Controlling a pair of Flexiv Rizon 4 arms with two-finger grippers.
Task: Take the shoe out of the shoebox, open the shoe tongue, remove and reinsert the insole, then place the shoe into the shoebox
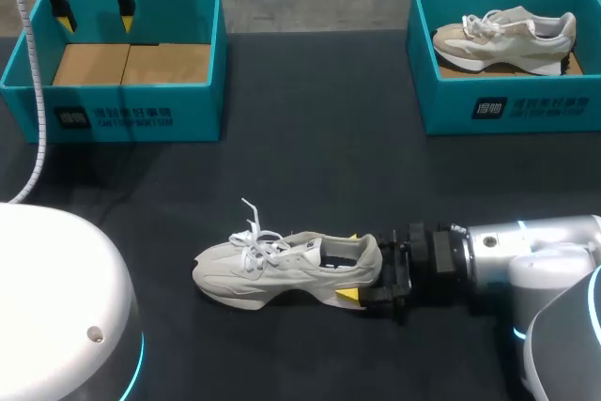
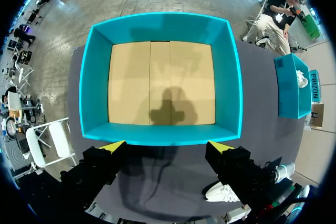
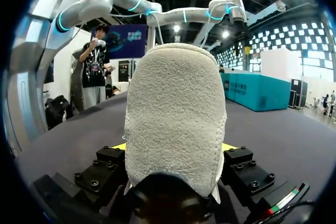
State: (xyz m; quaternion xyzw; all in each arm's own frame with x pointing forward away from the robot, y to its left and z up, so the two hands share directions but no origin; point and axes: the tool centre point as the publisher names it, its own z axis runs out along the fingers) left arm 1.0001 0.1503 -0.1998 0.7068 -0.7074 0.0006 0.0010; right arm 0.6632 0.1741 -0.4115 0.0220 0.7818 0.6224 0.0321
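- Dark table [image 1: 310, 166] carries the shoe [image 1: 282, 269] near my side, well apart from both boxes. It lies sole down as far as I can tell, toe to my left, with loose laces [image 1: 254, 232] on top.
- The right gripper [image 1: 349, 266] is clenched on the shoe's heel, one yellow tip on each side of the collar. In the right wrist view the heel fills the gap between the fingers.
- The left gripper [image 1: 94, 18] hangs released and holds nothing, above the rim of the left box [image 1: 122, 110]. That box shows only a bare cardboard floor.
- The right box [image 1: 507, 100] holds a second shoe [image 1: 502, 33].
- Risk: the hold is at the heel alone, so I judge that a lift could let the toe sag or the shoe swing and slip out.
- Risk: squeezing the collar may pinch the opening and trap the insole when I pull it.
- Risk: the loose laces could catch a fingertip when the left gripper comes for the tongue.
- Risk: with two alike boxes, I could drop the shoe into the one already occupied.
- Hidden: I cannot see the insole at all, and the tongue is hard to make out under the laces.
- Hidden: the heel blocks everything ahead in the right wrist view, and the pads' contact is out of sight.
- Hidden: the left wrist view shows only a white sliver of the shoe behind one finger.
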